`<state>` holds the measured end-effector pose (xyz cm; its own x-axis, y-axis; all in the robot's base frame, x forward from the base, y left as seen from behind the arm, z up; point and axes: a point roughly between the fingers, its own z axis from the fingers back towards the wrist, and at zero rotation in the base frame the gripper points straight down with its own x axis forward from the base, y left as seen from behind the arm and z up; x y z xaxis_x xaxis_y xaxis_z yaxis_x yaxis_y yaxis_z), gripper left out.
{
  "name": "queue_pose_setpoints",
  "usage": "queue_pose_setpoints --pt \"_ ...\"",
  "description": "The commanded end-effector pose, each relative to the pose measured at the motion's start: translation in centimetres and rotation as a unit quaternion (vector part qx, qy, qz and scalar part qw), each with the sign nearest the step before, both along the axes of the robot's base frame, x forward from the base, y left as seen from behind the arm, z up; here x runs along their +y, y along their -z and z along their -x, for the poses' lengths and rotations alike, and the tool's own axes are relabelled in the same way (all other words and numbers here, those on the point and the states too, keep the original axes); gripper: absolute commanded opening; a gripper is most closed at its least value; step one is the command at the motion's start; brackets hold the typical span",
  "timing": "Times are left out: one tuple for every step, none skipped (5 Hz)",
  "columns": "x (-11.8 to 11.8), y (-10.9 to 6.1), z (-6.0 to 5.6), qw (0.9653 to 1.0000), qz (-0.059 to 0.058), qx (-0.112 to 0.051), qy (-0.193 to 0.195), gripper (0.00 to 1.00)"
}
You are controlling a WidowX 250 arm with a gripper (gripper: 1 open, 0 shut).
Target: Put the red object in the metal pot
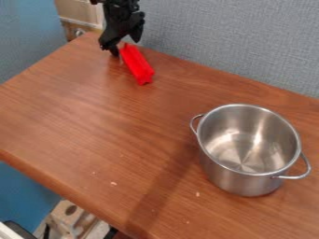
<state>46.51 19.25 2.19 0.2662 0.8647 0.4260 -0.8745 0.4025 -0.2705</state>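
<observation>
The red object, a short bright red block, lies flat on the wooden table near its far edge. My black gripper hangs right over the block's far end, its fingers spread open, one on each side of that end, with nothing held. The metal pot, shiny and round with small loop handles, stands upright and empty at the right of the table, well away from the block and gripper.
A blue-grey wall rises behind the table. The table's front edge runs diagonally at the lower left, with a drop to the floor beyond it. Bare wood stretches between the block and the pot.
</observation>
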Motion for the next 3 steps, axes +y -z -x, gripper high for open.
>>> queue_pose_setpoints --pt "-1.18 3.54 1.19 0.9993 0.014 0.035 -0.002 0.00" --pt "-1.35 3.57 1.33 0.9993 0.011 0.035 -0.001 0.00" --pt "-1.73 2.93 1.64 0.9993 0.013 0.035 0.002 0.00"
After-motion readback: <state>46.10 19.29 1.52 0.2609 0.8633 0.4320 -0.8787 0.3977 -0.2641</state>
